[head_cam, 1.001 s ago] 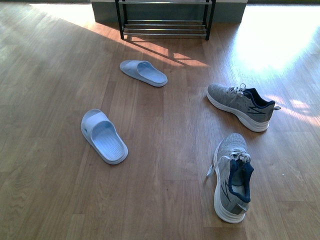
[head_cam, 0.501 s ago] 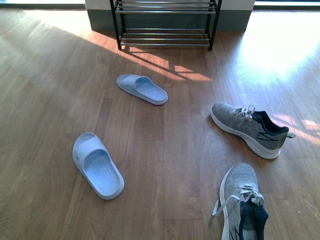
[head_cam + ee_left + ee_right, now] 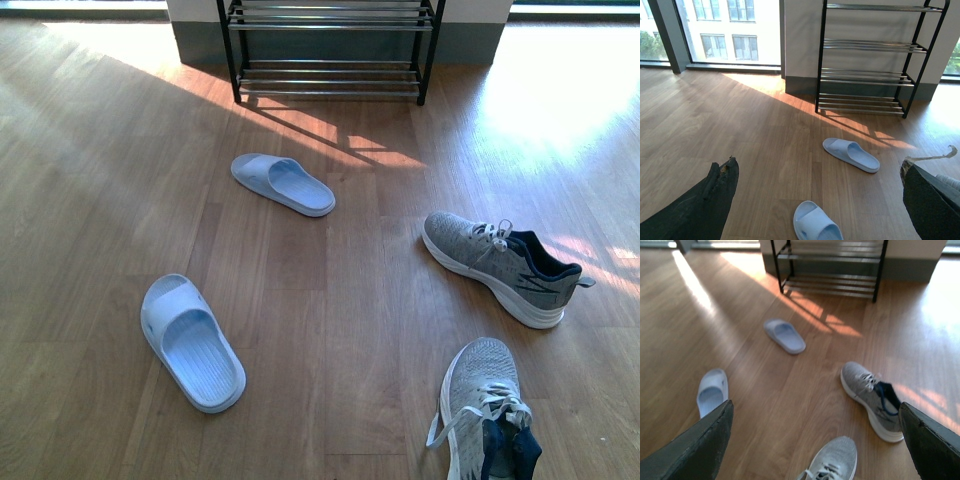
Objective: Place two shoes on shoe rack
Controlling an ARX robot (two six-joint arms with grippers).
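near slide (image 3: pixel 192 343), far slide (image 3: pixel 283 184): pale blue | far sneaker (image 3: pixel 500 266), near sneaker (image 3: pixel 485 410): grey knit, white soles, navy lining (laces pale) | shoe rack (image 3: pixel 330 70): black frames, chrome bars | floor (image 3: pixel 100 200): brown wood grain

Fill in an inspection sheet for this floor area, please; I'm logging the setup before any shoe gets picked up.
surface: wooden floor, with sun patches in front of the rack.
job's things: far slide, near slide, far sneaker and near sneaker all lie apart on the floor, the last cut off by the front view's edge; shoe rack stands at the wall with bare bars.
clutter: nothing seen.
grippers: left claw open, holding nothing; right claw open, holding nothing.
cables: nothing seen.
surroundings: windows beside the rack, seen in the left wrist view.
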